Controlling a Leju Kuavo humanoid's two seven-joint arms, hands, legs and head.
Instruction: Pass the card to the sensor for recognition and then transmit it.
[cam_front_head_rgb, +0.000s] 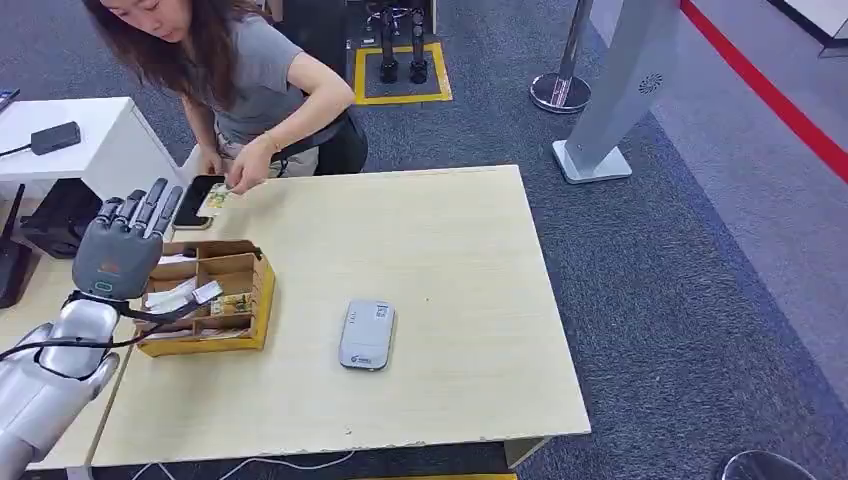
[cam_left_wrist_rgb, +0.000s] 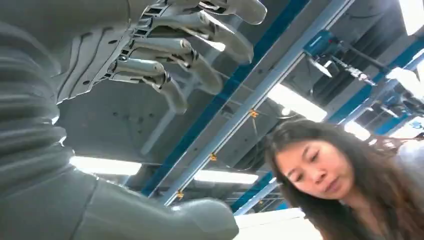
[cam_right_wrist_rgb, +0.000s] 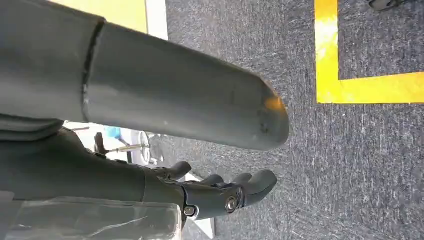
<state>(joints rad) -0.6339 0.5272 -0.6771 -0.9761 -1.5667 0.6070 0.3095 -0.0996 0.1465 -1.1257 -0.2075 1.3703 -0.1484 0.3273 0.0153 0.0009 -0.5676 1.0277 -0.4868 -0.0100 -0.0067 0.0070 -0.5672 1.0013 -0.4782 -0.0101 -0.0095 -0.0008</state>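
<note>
My left hand (cam_front_head_rgb: 125, 245) is raised above the left end of the wooden card box (cam_front_head_rgb: 255, 300), fingers extended and apart, holding nothing; the left wrist view confirms the empty left hand (cam_left_wrist_rgb: 165, 55). Several cards (cam_front_head_rgb: 190, 298) lie in the box's compartments. The grey card sensor (cam_front_head_rgb: 367, 334) lies flat on the table to the right of the box. A person at the far edge pinches a card (cam_front_head_rgb: 214, 198) over a black phone (cam_front_head_rgb: 195, 203). My right hand (cam_right_wrist_rgb: 220, 192) hangs over the carpet, its fingers loosely curled and holding nothing.
The light wooden table (cam_front_head_rgb: 450, 260) has free surface right of the sensor. A white side desk (cam_front_head_rgb: 90, 140) with a black device stands at the left. A grey stand (cam_front_head_rgb: 610, 100) and a stanchion base (cam_front_head_rgb: 560, 92) stand on the carpet beyond.
</note>
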